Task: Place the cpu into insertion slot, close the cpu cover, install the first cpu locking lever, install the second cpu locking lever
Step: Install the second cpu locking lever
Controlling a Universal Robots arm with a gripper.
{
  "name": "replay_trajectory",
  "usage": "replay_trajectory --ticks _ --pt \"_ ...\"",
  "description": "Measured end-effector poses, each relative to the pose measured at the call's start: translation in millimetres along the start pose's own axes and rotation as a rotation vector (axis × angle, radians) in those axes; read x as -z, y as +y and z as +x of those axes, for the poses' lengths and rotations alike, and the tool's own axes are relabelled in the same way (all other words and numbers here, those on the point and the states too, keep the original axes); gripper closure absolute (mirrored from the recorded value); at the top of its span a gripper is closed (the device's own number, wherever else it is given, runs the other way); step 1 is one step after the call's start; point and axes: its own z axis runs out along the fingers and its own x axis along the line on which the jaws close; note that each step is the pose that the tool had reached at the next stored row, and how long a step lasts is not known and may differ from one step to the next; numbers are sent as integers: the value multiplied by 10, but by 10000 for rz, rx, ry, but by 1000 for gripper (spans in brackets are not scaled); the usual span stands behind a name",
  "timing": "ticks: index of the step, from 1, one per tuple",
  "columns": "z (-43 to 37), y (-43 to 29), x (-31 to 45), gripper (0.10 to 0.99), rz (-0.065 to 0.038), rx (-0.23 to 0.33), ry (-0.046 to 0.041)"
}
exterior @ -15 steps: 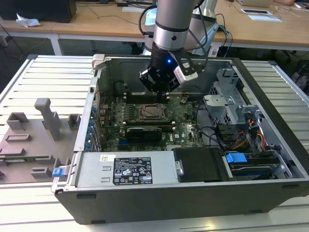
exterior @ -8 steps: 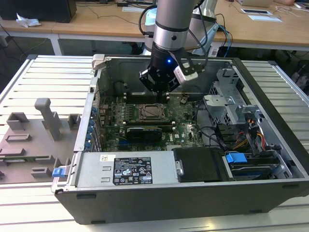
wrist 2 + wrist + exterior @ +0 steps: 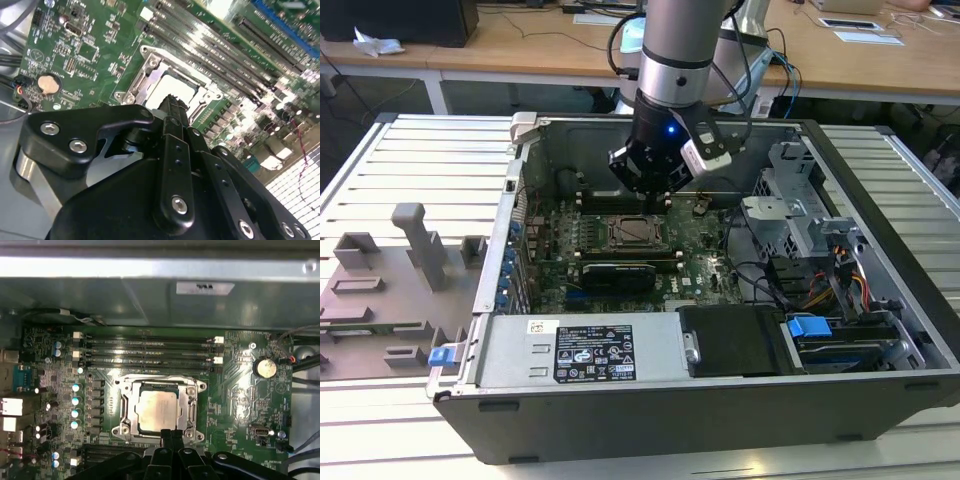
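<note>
The cpu lies flat in the insertion slot on the green board, its dull silver face showing through the window of the cpu cover. The silver frame of the cover lies down over the chip. My gripper hovers at the socket's near edge with its two black fingers pressed together and nothing between them. In the second wrist view the fingertips sit just in front of the cpu and the cover. In the exterior view the gripper hangs just above the insertion slot inside the open case.
Long memory slots run beside the socket, and a coin battery sits on the board. The case wall rises behind. A drive cage with cables stands at the exterior view's right, a power supply at the front, and a grey fixture outside.
</note>
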Motion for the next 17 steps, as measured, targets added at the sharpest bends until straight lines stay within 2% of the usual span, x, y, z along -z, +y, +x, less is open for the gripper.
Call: replay_trajectory --ticks 1,3,6,7,8,10,13,14,15,17 --pt "1 -34 0 980 -1 0 -1" --pt "8 -162 0 980 0 -1 0" --pt "21 -272 -8 980 -32 3 -1" --pt "25 -300 -13 980 -70 4 -2" --pt "32 -354 -24 980 -185 9 -7" --pt "44 -420 -38 980 -329 17 -11" --pt "76 -454 -42 980 -873 47 -30" --pt "90 -466 -44 980 -1166 64 -41" --pt "101 -483 -45 980 -1310 71 -46" --pt "131 -531 -56 980 -1524 82 -54"
